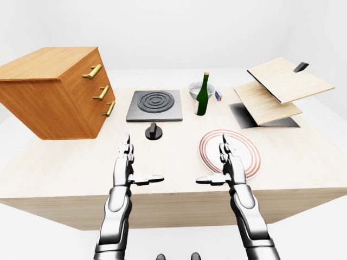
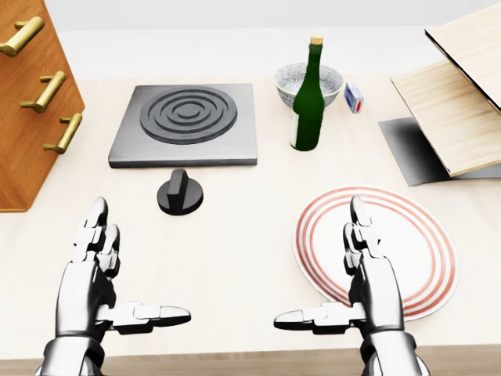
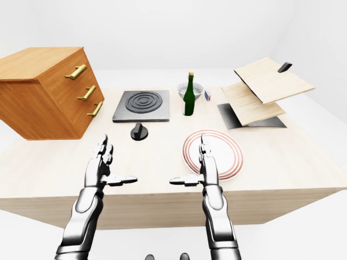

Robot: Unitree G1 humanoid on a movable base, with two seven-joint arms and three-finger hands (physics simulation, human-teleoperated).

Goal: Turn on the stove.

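A dark grey stove plate (image 2: 185, 125) with ring-shaped burner grooves lies on the wooden table (image 2: 235, 235), toward the top left of the head view. Its black round knob (image 2: 179, 193) with a raised bar sits just below the plate. My left hand (image 2: 117, 278) hovers open below and left of the knob, thumb pointing inward. At the lower right, over the edge of a red-ringed plate (image 2: 415, 235), my right hand (image 2: 344, 282) is open too. Neither hand touches anything.
A wooden drawer chest (image 2: 31, 102) with brass handles stands at the left. A green bottle (image 2: 308, 98), a grey bowl (image 2: 329, 78) and a small box (image 2: 354, 98) stand right of the stove. Tilted wooden boards (image 2: 462, 102) lie at the right.
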